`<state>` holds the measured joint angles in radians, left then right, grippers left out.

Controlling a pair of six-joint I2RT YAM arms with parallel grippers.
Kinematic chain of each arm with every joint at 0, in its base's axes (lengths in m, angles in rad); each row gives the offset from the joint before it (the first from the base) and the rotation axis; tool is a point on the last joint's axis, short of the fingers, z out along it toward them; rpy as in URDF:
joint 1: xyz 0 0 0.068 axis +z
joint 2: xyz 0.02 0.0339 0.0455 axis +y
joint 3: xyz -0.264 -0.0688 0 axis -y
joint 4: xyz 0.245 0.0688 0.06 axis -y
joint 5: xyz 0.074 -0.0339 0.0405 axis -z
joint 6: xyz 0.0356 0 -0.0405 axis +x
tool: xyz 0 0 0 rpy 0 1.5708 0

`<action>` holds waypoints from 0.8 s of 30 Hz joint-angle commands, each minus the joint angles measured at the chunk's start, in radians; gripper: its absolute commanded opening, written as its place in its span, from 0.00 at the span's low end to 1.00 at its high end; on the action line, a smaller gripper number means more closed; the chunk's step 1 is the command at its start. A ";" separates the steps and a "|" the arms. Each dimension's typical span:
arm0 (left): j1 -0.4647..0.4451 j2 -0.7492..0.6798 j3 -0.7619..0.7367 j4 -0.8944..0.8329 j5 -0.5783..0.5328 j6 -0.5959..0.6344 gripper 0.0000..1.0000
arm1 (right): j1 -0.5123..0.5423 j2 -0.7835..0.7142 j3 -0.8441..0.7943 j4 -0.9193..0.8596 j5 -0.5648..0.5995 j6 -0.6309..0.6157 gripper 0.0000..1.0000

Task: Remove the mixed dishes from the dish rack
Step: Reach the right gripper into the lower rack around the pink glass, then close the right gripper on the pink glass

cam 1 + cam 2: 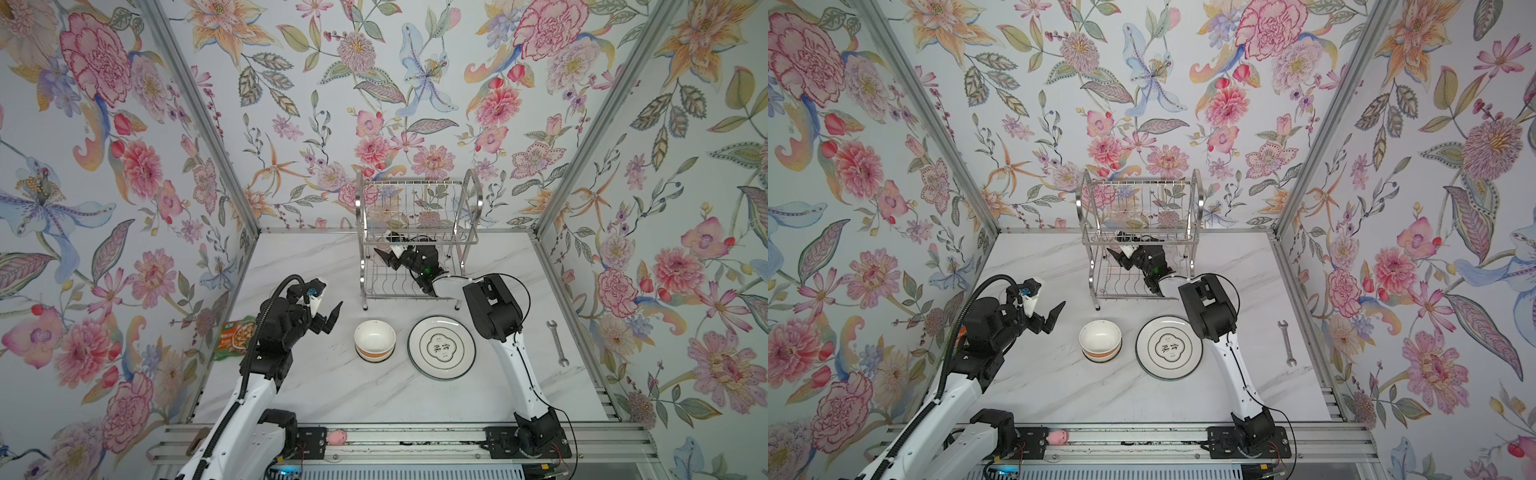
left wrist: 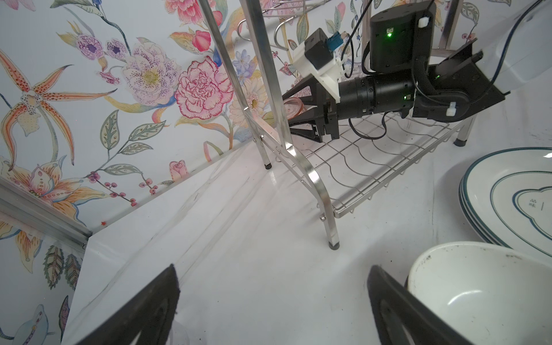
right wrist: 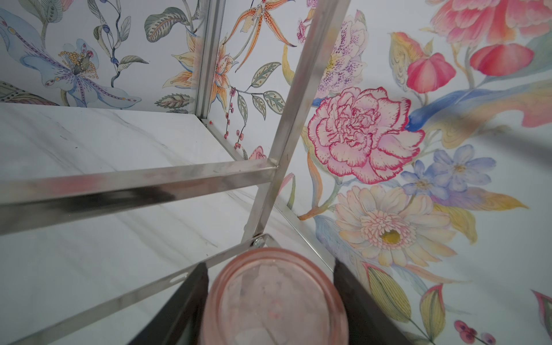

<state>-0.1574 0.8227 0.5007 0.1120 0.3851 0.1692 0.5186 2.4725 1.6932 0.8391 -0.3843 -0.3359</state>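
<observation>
One rack [image 1: 417, 180]: placed at the back of the counter [image 1: 332, 395].
One pink tumbler [image 3: 274, 301]: found in the rack's lower-shelf corner.
Right claw [image 3: 269, 263]: set either side of the pink tumbler; grip cannot be told.
Left claw [image 2: 271, 304]: spread wide above open counter.
One bowl [image 1: 375, 338], stacked plates [image 1: 441, 347]: side by side before the rack.
One wrench [image 1: 557, 343], one packet [image 1: 235, 336]: kept at the side edges.

The dish rack [image 1: 1197, 199] stands at twelve o'clock on the tabletop [image 1: 1059, 386], with the right gripper [image 1: 1115, 257] inside its lower tier. A bowl [image 1: 1100, 341] sits mid-table, a dark-rimmed plate [image 1: 1169, 348] at its three o'clock, and a wrench [image 1: 1286, 343] beyond. The left gripper [image 1: 1050, 318] hovers at nine, fingers spread.
</observation>
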 commanded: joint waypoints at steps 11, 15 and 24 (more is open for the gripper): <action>-0.009 -0.045 0.032 -0.016 -0.006 -0.004 0.99 | 0.014 -0.141 -0.203 0.105 -0.008 0.045 0.10; -0.008 -0.041 0.029 -0.008 0.001 -0.012 0.99 | 0.024 -0.174 -0.307 0.234 -0.020 0.002 0.00; -0.008 -0.042 0.031 0.021 0.006 -0.033 0.99 | 0.035 -0.258 -0.456 0.360 -0.013 -0.039 0.00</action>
<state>-0.1574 0.7891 0.5045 0.1062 0.3855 0.1574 0.5495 2.2696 1.2728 1.1122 -0.3931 -0.3515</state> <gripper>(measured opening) 0.994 0.619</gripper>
